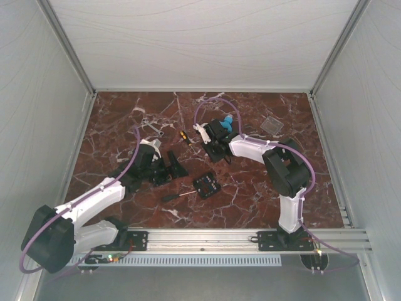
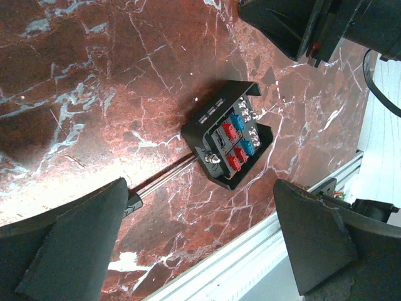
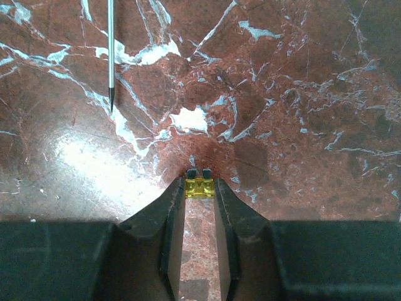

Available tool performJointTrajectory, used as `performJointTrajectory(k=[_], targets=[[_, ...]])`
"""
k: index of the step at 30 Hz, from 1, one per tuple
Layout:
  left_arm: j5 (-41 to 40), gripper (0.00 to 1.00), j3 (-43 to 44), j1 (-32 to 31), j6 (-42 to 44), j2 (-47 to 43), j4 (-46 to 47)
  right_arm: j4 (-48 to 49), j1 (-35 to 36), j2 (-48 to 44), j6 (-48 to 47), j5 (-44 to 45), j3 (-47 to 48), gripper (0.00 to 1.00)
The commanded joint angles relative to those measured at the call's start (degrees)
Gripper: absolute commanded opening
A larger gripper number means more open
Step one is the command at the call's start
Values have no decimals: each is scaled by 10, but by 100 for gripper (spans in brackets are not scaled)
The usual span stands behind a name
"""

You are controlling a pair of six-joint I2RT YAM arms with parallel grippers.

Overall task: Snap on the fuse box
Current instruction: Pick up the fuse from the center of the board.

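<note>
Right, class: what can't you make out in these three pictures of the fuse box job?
- Top view: the yellow fuse in the right claw, hidden beneath that arm.
- Right wrist view: the handle of the screwdriver, cut off by the top edge.
- Left wrist view: fuse ratings in the fuse box, too small to read.
- Top view: clips of the clear cover, too small.

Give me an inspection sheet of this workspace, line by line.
Surface: red-brown marble tabletop.
Job's things: fuse box uncovered, red and blue fuses inside; clear cover lying apart at the far right.
Clutter: wrench; yellow-and-black screwdriver; black-handled screwdriver beside the box; light-blue piece.
Grippers: left gripper open, to the left of the box; right gripper shut on a yellow fuse.
Cables: purple cable looped along each arm.
Surroundings: white enclosure walls; aluminium rail at the near edge.
</note>
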Motion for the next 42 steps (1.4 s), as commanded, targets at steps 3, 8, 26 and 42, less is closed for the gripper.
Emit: performJointTrajectory(k=[3,8,26,42], targets=[[20,99,13,7,-2,-2,20,-43,-3,-19,5,11,-20,16],[56,96,16,28,-4,9,49,-27,-2,-61,11,-7,-35,17],[169,71,88,61,-57,121,148,24,38,-211,33,-88,-85,18],[193,48,107,61,-99,168,178,72,86,-237,43,-140,-95,18]])
